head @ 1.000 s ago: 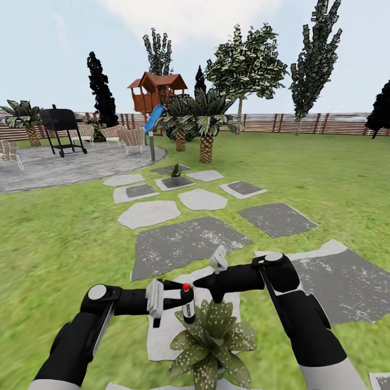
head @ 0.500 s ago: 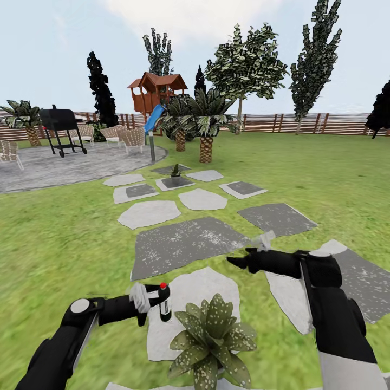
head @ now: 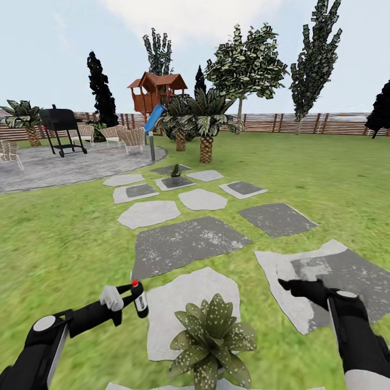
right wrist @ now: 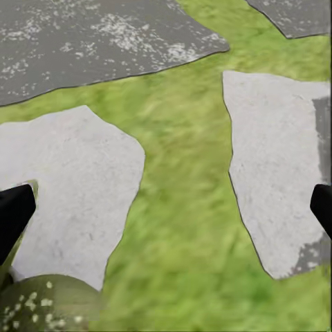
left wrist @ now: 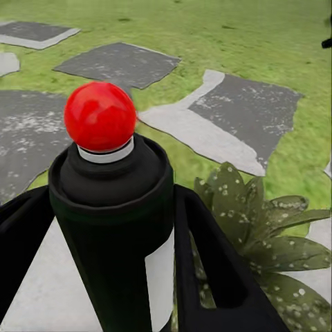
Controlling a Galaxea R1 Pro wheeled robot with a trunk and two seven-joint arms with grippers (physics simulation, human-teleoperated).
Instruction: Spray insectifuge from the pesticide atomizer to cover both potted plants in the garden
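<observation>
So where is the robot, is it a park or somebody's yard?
Most likely a home back garden: a green lawn crossed by flat grey and white stepping stones, a wooden playhouse with a blue slide, and a brown slatted fence closing it in.

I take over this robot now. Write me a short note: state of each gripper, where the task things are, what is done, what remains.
Left gripper: shut on the pesticide atomizer, held upright above the lawn, to the left of the near potted plant.
Right gripper: open, empty, over a stepping stone to the plant's right.
Second potted plant: far ahead on a dark stone, beyond the path.
Done: atomizer is picked up.
Left: I cannot tell whether the near plant is already covered; no spray is visible. Probably aim at it, then drive to the far one.
</observation>
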